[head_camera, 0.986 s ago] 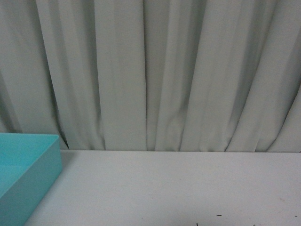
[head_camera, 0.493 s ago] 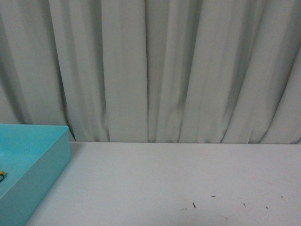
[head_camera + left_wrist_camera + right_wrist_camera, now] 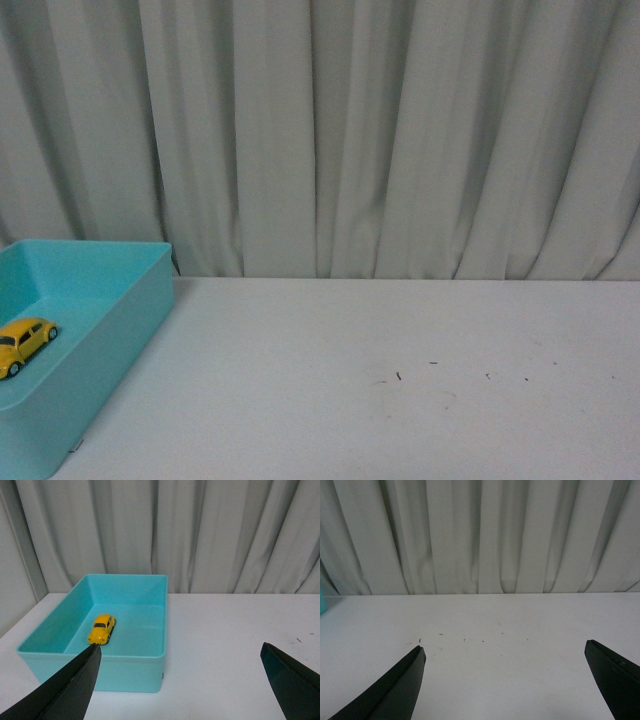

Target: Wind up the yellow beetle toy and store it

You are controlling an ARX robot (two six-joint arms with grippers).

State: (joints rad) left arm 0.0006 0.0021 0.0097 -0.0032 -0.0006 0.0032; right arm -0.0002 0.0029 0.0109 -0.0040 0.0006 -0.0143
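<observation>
Inside the turquoise bin at the table's far left sits the glossy yellow beetle toy, dark-windowed, on 4 wheels. The front view crops it. Left gripper and right gripper hang spread wide, empty; the right wrist view shows just specks and a sliver of the bin before the curtain.

1. A turquoise bin sat at the lower left of the frame, cut off by the left edge.
2. The yellow beetle toy stood on its wheels inside the bin, at the far left.
3. A white table filled the lower frame, with a few dark specks near centre.
4. Pale pleated curtains covered the upper frame.
</observation>
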